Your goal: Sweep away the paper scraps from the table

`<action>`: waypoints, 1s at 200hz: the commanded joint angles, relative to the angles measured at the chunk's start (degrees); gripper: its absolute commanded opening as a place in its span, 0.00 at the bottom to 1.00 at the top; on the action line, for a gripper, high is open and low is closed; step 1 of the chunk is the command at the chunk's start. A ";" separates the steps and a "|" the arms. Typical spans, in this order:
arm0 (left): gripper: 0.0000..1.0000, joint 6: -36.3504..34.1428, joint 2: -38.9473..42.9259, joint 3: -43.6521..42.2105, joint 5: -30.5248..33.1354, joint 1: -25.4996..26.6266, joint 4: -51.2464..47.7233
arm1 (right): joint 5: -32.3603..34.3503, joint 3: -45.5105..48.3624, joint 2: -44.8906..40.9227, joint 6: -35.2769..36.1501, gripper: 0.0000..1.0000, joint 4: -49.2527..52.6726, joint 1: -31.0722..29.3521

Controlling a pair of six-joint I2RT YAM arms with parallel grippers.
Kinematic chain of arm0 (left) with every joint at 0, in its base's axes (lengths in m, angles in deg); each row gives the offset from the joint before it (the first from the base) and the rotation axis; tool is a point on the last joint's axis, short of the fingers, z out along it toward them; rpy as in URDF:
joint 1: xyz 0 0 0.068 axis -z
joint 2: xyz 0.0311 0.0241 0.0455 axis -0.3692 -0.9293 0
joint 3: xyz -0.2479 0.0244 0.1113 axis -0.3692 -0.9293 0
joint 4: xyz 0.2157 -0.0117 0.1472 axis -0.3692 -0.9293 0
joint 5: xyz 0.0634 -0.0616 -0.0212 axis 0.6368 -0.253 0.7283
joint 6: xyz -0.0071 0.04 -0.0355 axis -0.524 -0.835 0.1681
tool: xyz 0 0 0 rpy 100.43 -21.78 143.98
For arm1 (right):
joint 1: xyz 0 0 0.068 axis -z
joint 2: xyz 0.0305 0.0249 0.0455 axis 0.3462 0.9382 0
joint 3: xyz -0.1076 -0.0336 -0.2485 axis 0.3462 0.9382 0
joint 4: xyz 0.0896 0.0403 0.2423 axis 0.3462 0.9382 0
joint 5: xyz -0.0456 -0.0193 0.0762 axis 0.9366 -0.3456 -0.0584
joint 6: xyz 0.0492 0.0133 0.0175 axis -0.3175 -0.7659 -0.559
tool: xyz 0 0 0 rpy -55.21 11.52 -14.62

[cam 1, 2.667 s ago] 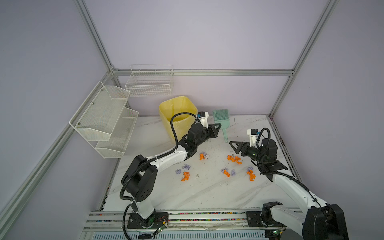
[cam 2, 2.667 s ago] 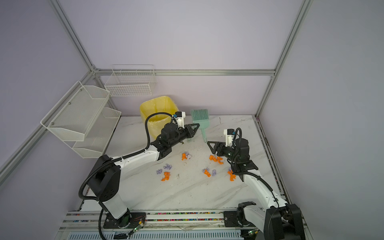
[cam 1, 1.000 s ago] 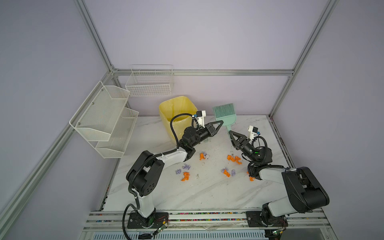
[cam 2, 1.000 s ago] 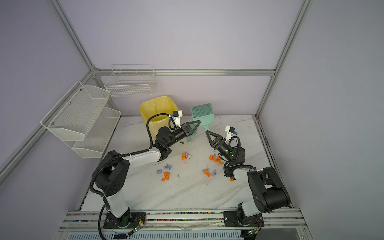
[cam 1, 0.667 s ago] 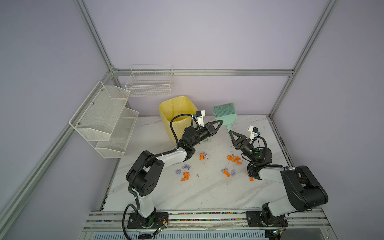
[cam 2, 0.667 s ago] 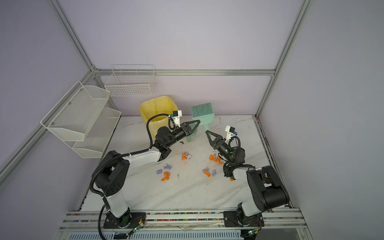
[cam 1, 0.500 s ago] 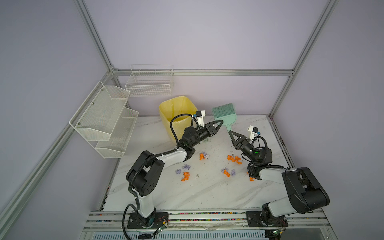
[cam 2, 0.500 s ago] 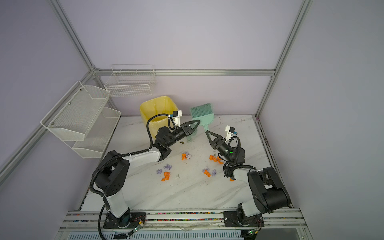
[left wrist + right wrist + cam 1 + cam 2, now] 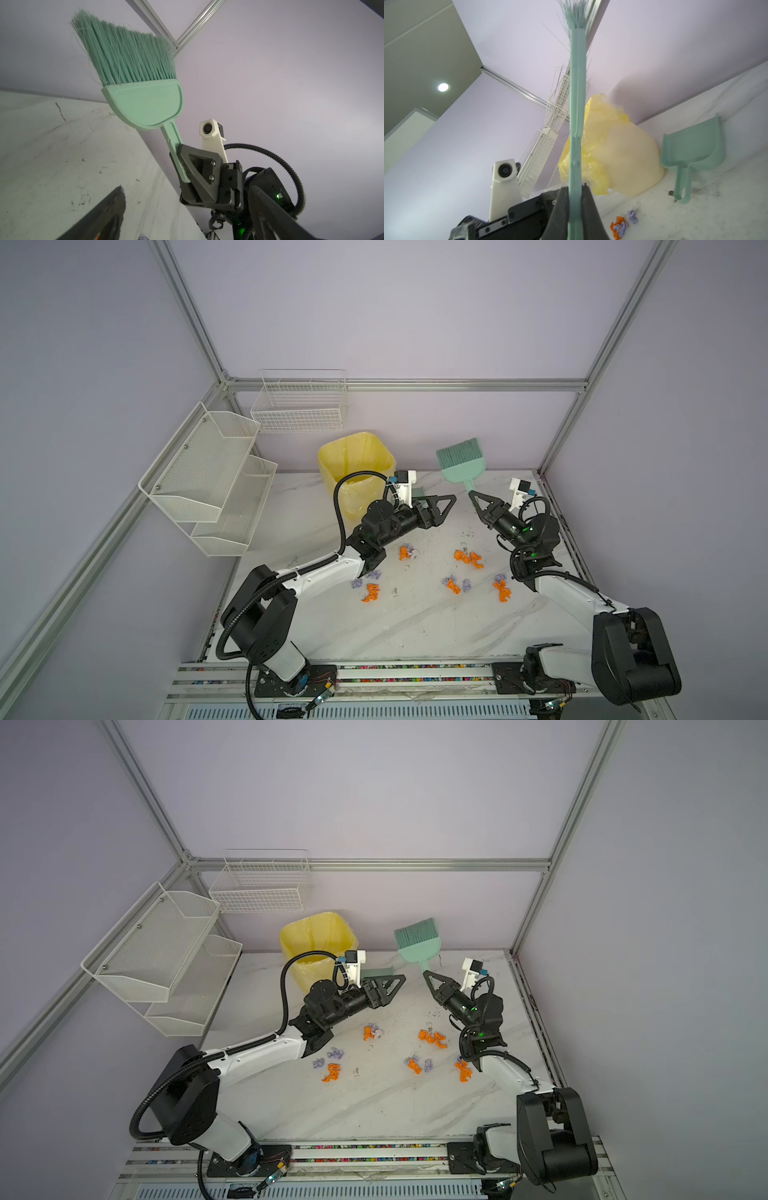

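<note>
Brush raised in the right arm's grip, no scrap swept yet

The table (image 9: 415, 626) carried a yellow-lined bin (image 9: 355, 460) at its back edge, presumably to take the sweepings. The green brush (image 9: 459, 464) stood bristles-up, clear of the surface, so it would need turning down before any sweep. The dustpan (image 9: 693, 145) lay just beside the bin, untouched. The right gripper (image 9: 471, 492) was clamped on the brush handle; the left gripper (image 9: 444, 508) hung near it, jaws apart and empty. The paper scraps (image 9: 467, 559) lay scattered mid-table between the arms

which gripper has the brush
The right gripper, shut on the brush handle with the bristles pointing up; the left gripper stands open and empty.
</note>
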 commanded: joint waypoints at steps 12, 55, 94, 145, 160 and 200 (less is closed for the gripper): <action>1.00 -9.55 5.60 -1.40 9.05 1.21 -18.77 | 2.02 -4.55 -4.18 11.82 0.00 21.22 4.07; 1.00 -11.67 7.15 2.98 19.30 2.27 -40.33 | 6.98 -8.95 -6.11 20.89 0.00 34.00 4.86; 1.00 -12.33 3.96 8.86 23.82 2.85 -51.93 | 13.43 -15.71 -5.41 30.08 0.00 47.30 5.72; 1.00 -16.30 -6.24 23.25 31.35 3.13 -62.74 | 15.56 -17.21 -6.12 30.94 0.00 49.15 5.81; 1.00 -17.14 -9.80 27.67 32.36 3.13 -65.42 | 15.80 -17.01 -6.61 30.94 0.00 49.08 5.81; 1.00 -16.55 -18.30 36.99 31.41 3.11 -70.10 | 17.82 -17.59 -8.07 32.20 0.00 50.59 5.81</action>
